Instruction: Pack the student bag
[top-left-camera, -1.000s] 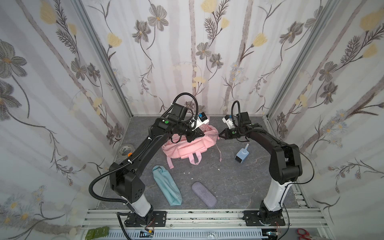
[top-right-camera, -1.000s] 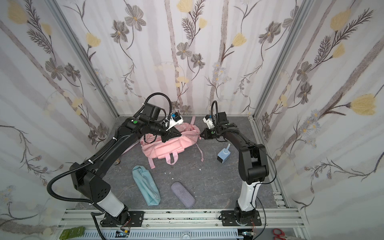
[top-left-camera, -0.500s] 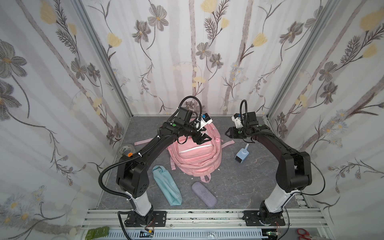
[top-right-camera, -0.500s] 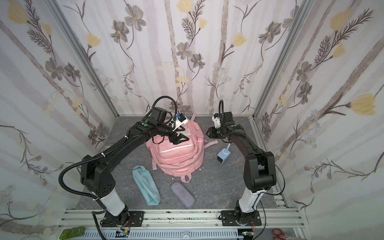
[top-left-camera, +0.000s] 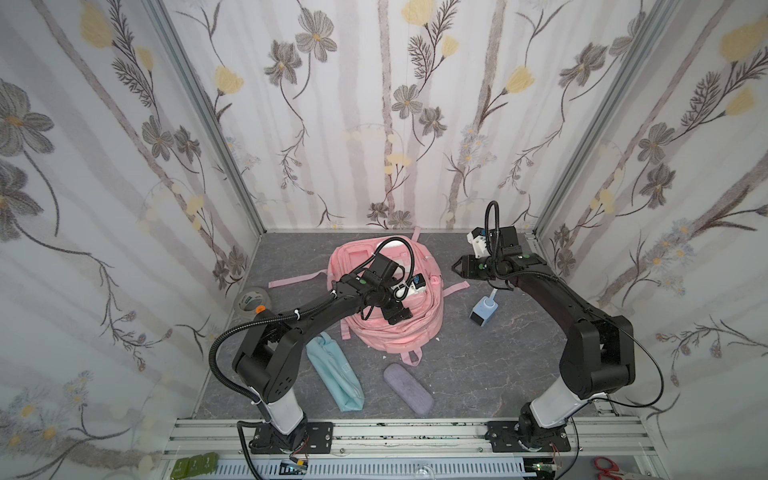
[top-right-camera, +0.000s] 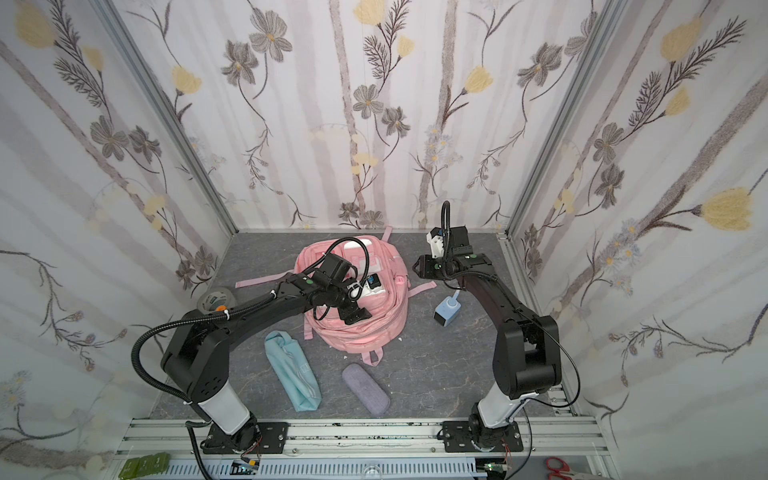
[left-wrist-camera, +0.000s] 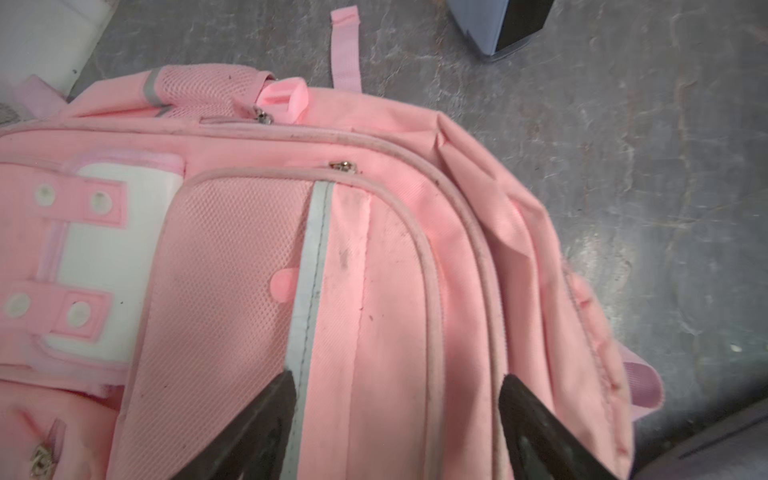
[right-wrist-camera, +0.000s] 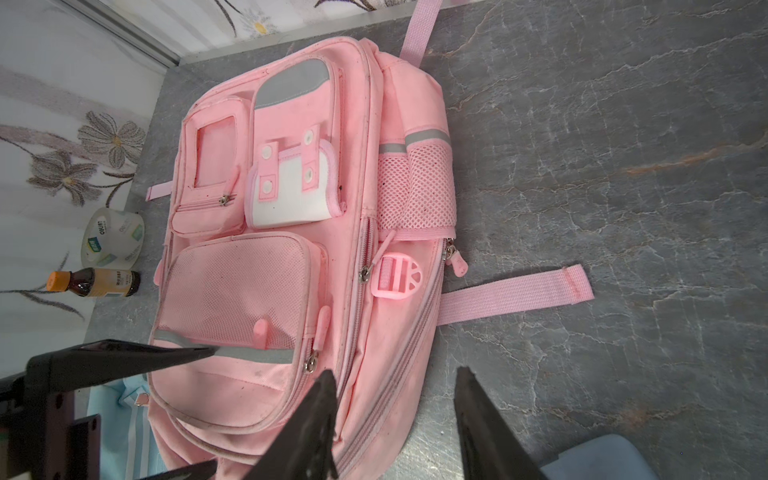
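A: Student bag (top-left-camera: 395, 338)?
B: Flat on the table (top-left-camera: 478, 374), far centre, pockets up.
A: Left gripper (left-wrist-camera: 395, 378)?
B: Above the bag's near half, jaws spread, gripping nothing.
A: Right gripper (right-wrist-camera: 395, 372)?
B: Just right of the bag, jaws apart, empty.

Left end effector (left-wrist-camera: 397, 380) jaws spread, right end effector (right-wrist-camera: 395, 374) likewise, arms reaching forward

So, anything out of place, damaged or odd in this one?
Nothing serious. The student bag lies flat, straps splayed over the floor; its front pocket shows dark grime specks. Nothing spilled or torn.
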